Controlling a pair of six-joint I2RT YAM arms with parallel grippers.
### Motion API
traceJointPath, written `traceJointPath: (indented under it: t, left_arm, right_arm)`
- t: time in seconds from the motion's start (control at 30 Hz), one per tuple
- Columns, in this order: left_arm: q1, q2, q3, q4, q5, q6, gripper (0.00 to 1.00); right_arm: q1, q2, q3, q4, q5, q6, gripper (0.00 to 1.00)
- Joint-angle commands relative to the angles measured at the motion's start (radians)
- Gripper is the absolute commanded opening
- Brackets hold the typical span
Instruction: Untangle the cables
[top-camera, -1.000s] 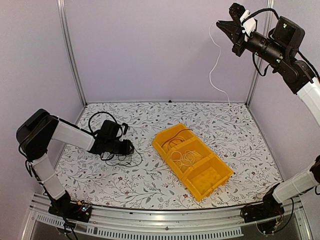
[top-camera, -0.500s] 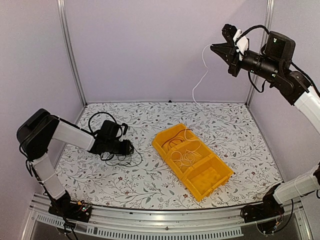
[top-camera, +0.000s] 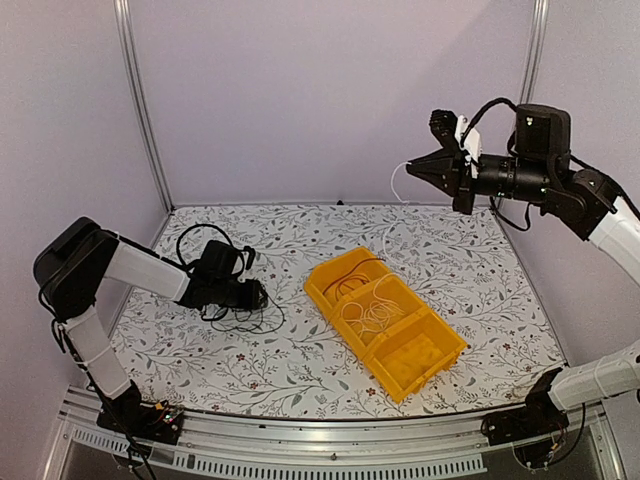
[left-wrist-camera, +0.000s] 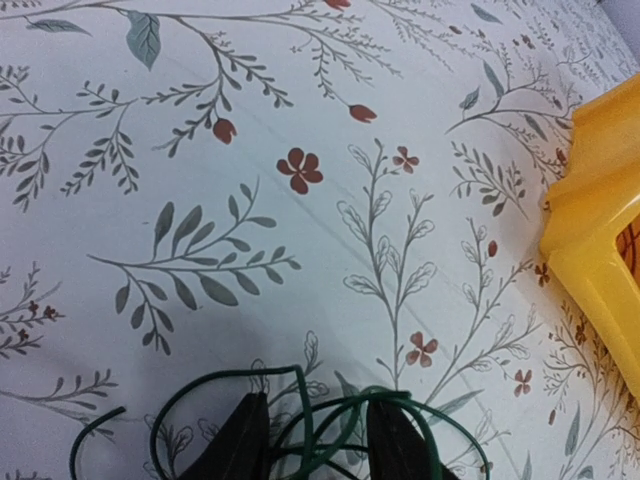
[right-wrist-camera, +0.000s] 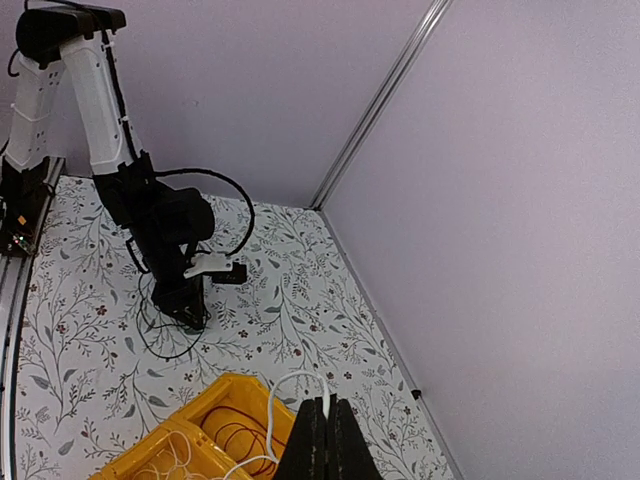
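My right gripper (top-camera: 412, 168) is clamped on the white cable (right-wrist-camera: 272, 405), held high so the slack hangs below it into the yellow bin (top-camera: 415, 352); left gripper (left-wrist-camera: 314, 425) open, straddling the dark cables (left-wrist-camera: 230, 373) beneath, probably anchoring them

The counter (top-camera: 300, 370) is white, printed all over with grey-green leafy sprigs and small rust-red flowers, and the bin (top-camera: 415, 358) on it is bright yellow. There's a white cable (top-camera: 394, 183), a reddish-brown cable (right-wrist-camera: 235, 435) and a dark green cable (left-wrist-camera: 300, 400). The walls (top-camera: 300, 100) are pale lilac.
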Motion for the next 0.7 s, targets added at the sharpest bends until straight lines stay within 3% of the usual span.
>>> traceJointPath:
  t: [0.0,0.67]
  left_arm:
    - [0.016,0.013,-0.016,0.004,0.005,-0.007,0.33]
    - [0.019,-0.087,-0.114,0.023,-0.026,-0.028,0.33]
  right_arm:
    - [0.006,-0.010,-0.089,-0.069,-0.037,0.062,0.00]
    - [0.006,0.162,-0.322,-0.068,-0.106,-0.038,0.00]
